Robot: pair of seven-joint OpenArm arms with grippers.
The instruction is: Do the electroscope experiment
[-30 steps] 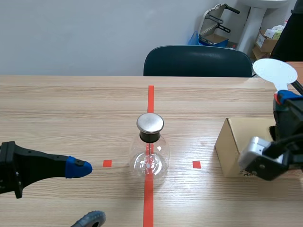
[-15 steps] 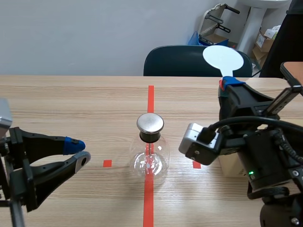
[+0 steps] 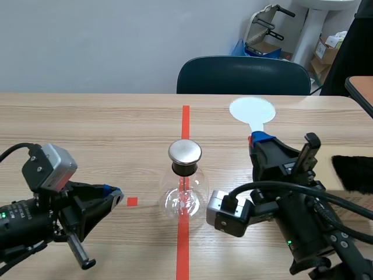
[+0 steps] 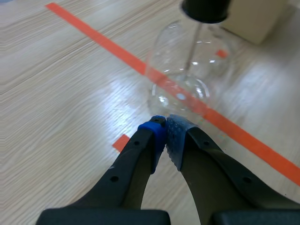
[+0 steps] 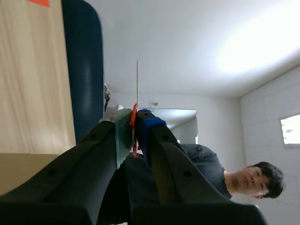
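Note:
The electroscope, a clear glass flask with a black stopper and a round metal cap, stands on the orange tape line at the table's middle. My left gripper is low on the table to the flask's left, shut on nothing. In the left wrist view its fingertips meet just short of the flask. My right gripper is right of the flask, shut on the handle of a white round paddle that stands above the fingers. The right wrist view shows the paddle edge-on between the pads.
A dark chair stands behind the table's far edge. A black furry piece lies at the right, beyond my right arm. A cardboard box sits past the flask in the left wrist view. A person shows in the right wrist view.
My left gripper has gone from open to shut and turned in low beside the flask. My right arm has swung left and down with the paddle, ending close to the flask.

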